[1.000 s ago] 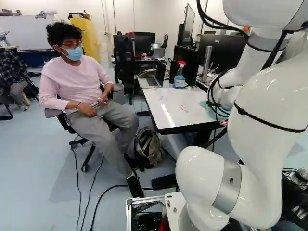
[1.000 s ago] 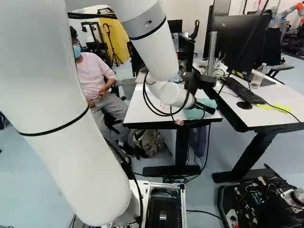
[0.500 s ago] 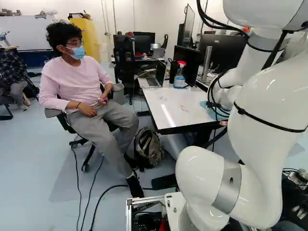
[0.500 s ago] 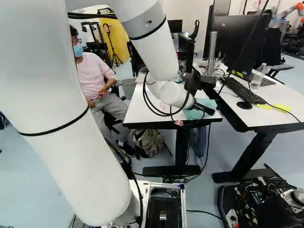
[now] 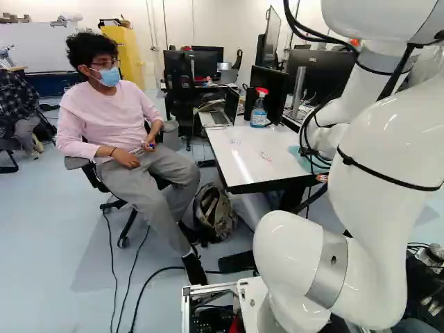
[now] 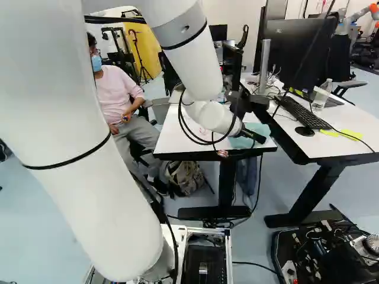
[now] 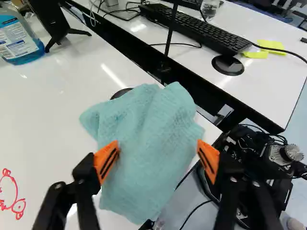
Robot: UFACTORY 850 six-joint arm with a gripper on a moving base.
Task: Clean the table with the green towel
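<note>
In the right base view my gripper (image 6: 256, 136) is at the near right corner of the white table (image 6: 172, 145), over the green towel (image 6: 241, 142). From the wrist, the gripper (image 7: 157, 152) stands wide open. The crumpled pale teal towel (image 7: 146, 143) spreads beneath and between its orange pads, one pad overlapping its edge; I cannot tell whether they touch it. Red marker scribbles (image 7: 12, 199) are on the tabletop beside the towel. The left base view shows the red scribble (image 5: 266, 157) and fainter marks (image 5: 236, 141) farther left; the arm hides the gripper there.
A spray bottle (image 5: 259, 111) and a laptop (image 5: 225, 114) stand at the table's far end. An adjoining desk (image 6: 355, 136) holds a monitor, keyboard (image 6: 302, 112), mouse and plastic bottle. A person sits left of the table, a backpack (image 5: 214, 214) on the floor nearby. Another robot (image 6: 358, 15) stands far back.
</note>
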